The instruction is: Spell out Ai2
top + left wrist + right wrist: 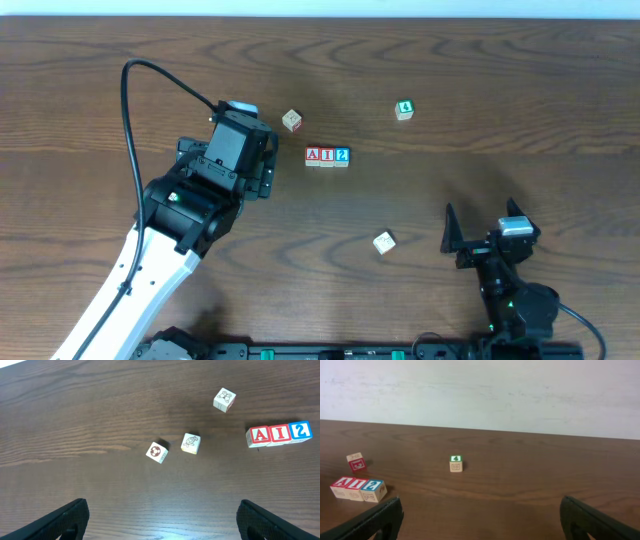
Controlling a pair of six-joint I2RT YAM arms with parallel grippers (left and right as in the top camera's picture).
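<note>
Three lettered blocks sit in a tight row near the middle of the tabletop. They are the A block, the I block and the 2 block. Each touches its neighbour, and from overhead the faces read A, I, 2. The A and I faces are red and the 2 face is blue.

The left end effector hovers high above the table, well out from the A end of the row, without touching it. Its fingers are spread wide, dark at the bottom corners of its wrist view, with nothing between them.

That same view shows three loose blocks lying on the wood. The round-design block and the bird block are near each other but apart. The arm hides both of them from overhead.

A red-marked block lies slightly turned, near the A end on the far side of the row. A green-topped block stands well apart beyond the 2 end. A cream block rests on the near side of the row, between the row and the right arm.

The right end effector sits toward the near edge of the tabletop, well apart from every block. Its fingers are spread and hold nothing. Its wrist camera looks across the wood at the row and the green-topped block.
</note>
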